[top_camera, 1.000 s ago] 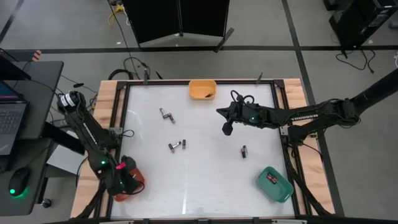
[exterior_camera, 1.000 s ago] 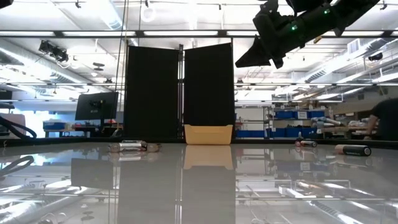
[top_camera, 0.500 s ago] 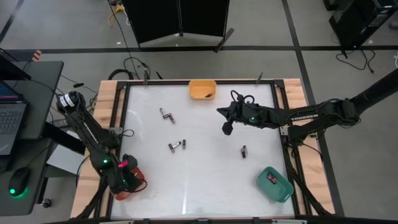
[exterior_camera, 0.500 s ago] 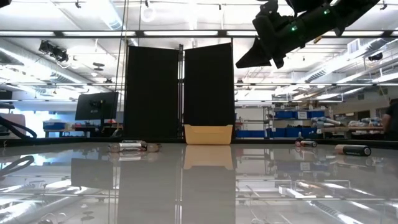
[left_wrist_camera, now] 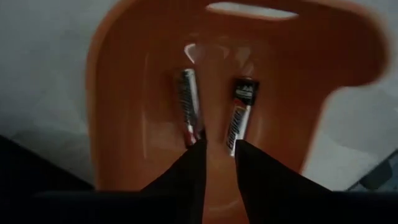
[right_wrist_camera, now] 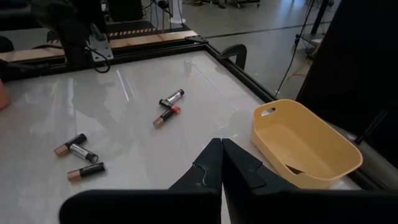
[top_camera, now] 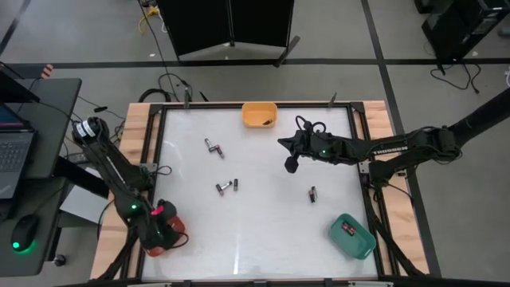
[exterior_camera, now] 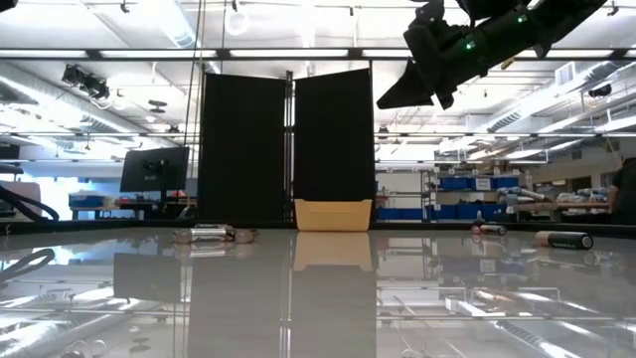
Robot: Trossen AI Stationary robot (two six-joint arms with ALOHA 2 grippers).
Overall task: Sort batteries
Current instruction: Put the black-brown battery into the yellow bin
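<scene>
Two batteries [left_wrist_camera: 214,115] lie side by side on the floor of the red bin [left_wrist_camera: 124,93] at the surface's near-left corner, just beyond the tips of the left hand [top_camera: 163,231]. That hand hangs over the bin with its fingers slightly parted and nothing between them; judged a drop-off into the bin.

Loose batteries remain on the surface [top_camera: 263,239]: a pair [top_camera: 213,147] toward the far-left, a cluster [top_camera: 226,187] left of centre, and a second pair [top_camera: 312,194] right of centre. The right hand [top_camera: 291,166] hovers above the surface, right of centre toward the far edge, fingers pressed together and empty, placed within reach of the second pair.

An orange bin [top_camera: 260,115] sits at the far edge, a green bin [top_camera: 352,236] at the near-right corner. The middle and near edge offer open room for both arms.
</scene>
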